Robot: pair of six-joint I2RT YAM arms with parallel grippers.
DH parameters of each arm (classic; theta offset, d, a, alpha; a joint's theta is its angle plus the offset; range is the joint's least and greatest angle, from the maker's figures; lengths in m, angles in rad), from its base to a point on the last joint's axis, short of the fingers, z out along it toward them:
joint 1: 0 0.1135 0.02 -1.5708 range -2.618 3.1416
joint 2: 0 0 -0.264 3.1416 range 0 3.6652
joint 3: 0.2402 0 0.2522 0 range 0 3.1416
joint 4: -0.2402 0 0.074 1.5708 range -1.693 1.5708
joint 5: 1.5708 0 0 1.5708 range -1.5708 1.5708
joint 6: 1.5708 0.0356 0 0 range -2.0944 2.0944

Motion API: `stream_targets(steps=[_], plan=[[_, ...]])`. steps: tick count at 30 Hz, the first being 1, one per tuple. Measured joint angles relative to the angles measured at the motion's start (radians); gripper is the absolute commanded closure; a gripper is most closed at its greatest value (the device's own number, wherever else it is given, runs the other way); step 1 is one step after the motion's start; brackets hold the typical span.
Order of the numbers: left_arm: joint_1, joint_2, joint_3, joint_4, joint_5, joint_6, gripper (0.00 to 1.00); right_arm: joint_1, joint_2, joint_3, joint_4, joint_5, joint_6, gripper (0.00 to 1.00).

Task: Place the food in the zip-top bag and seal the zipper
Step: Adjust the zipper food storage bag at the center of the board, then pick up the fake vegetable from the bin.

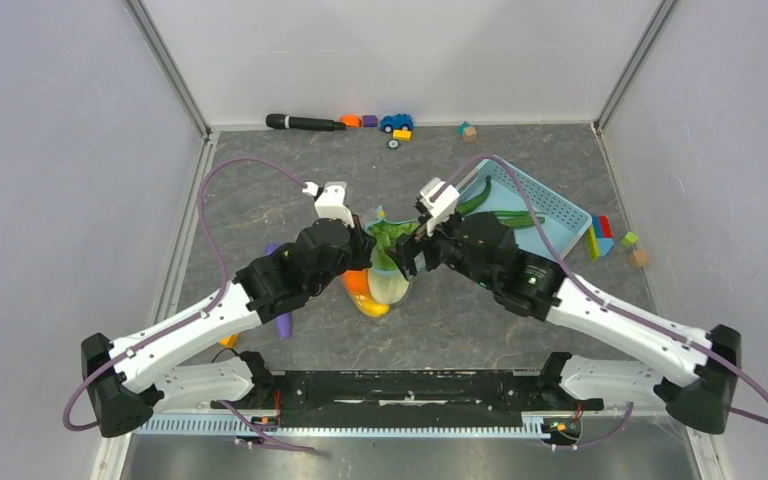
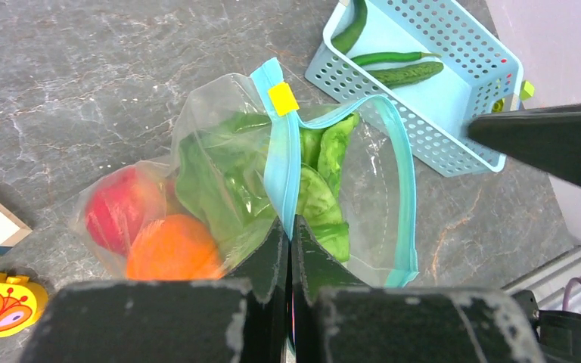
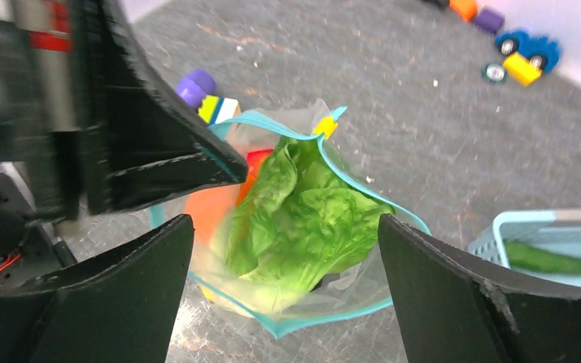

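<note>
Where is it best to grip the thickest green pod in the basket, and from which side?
At the pod's middle, across its width, from above: it lies flat in the basket, whose walls block the sides.

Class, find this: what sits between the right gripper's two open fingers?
The lettuce, in the open bag, fills the gap between the spread fingers of the right gripper. The right wrist view shows this.
</note>
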Motion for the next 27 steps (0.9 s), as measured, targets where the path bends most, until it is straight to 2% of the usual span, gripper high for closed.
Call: stream_targets(steps=[4,8,10,21,23,27], plan=[[0.0,0.0,-0.001,-0.005,-0.027,-0.005,0.98,0.0,-0.113,-0.008,0.0,-0.039,-0.039,0.02],[0.0,-0.003,-0.001,-0.02,-0.045,-0.007,0.98,-0.013,-0.183,-0.017,-0.016,-0.008,-0.049,0.02],[0.0,-0.009,-0.001,-0.026,-0.045,-0.007,0.98,-0.06,-0.198,-0.015,-0.036,0.016,-0.049,0.02],[0.0,-0.052,-0.031,-0.039,-0.037,-0.003,0.98,-0.517,-0.072,0.03,-0.214,0.117,0.031,0.02],[0.0,-0.053,-0.032,-0.037,-0.033,0.0,0.98,-0.594,-0.039,0.03,-0.222,0.083,0.018,0.02],[0.0,-0.053,-0.034,-0.031,-0.021,0.009,0.98,-0.779,0.108,0.086,-0.241,-0.087,-0.074,0.02]])
